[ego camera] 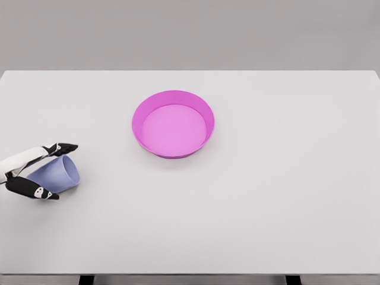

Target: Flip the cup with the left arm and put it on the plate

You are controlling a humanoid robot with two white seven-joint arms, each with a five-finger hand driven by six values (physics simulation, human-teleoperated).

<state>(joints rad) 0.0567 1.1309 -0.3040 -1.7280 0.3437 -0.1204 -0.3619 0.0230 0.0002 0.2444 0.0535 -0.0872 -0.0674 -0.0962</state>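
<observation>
- Lying on its side near the left edge of the table (267,208), the cup (58,174) is a pale lavender-blue vessel with its open mouth turned toward the right and slightly toward the camera, its base pointing back to the left.
- Seen from the plate (173,123), the cup sits well apart, down and to the left, with bare white tabletop between the two.
- The cup's mouth shows as a lighter oval rim; the inside looks a shade paler than the outer wall.
- The left hand (37,172) comes in from the left edge, level with the cup and also well to the lower left of the plate.
- Its fingers are open around the cup: one dark-tipped finger (64,147) lies over the upper side of the cup wall, and other dark fingers (35,191) reach under the lower side, so the cup is between them, not yet clasped.
- The cup still rests on the table.
- The white forearm is only partly visible, cut off by the left border.
- The plate is a magenta-pink round dish with a raised, sloping rim and a flat, lighter pink floor; it stands upright on the table, a little left of the table's middle and toward the far side.
- Beyond the table's far edge, behind the plate, is a plain grey background.
</observation>
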